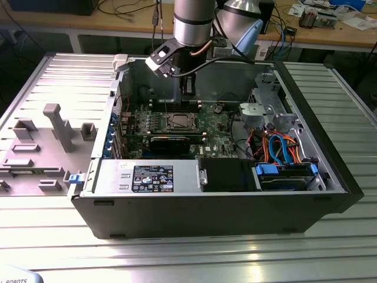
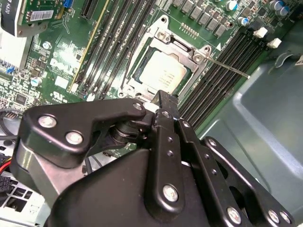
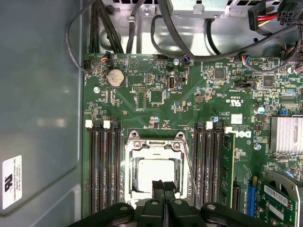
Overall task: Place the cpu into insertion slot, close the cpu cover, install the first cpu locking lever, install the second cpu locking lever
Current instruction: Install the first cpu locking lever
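Note:
The cpu (image 2: 163, 74) (image 3: 152, 169) lies flat in the insertion slot (image 1: 179, 122), its silvery top showing through the window of the cpu cover (image 2: 150, 43) (image 3: 130, 163), which is folded down over it. A thin locking lever (image 2: 230, 68) (image 3: 190, 171) runs along one side of the socket, its free end sticking out over the memory slots. Another thin lever (image 2: 127, 72) lies along the opposite side. My gripper (image 2: 163, 100) (image 3: 164, 186) (image 1: 187, 88) hovers just above the socket's edge, fingers shut together with nothing between them.
Long black memory slots (image 3: 103, 165) (image 3: 208, 165) flank the socket. A black graphics card (image 1: 169, 141) lies in front of it, and black cables (image 3: 189, 52) cross the board's far end. The case wall (image 3: 40, 109) stands close by. Drive cage and coloured cables (image 1: 283, 147) sit at the exterior view's right.

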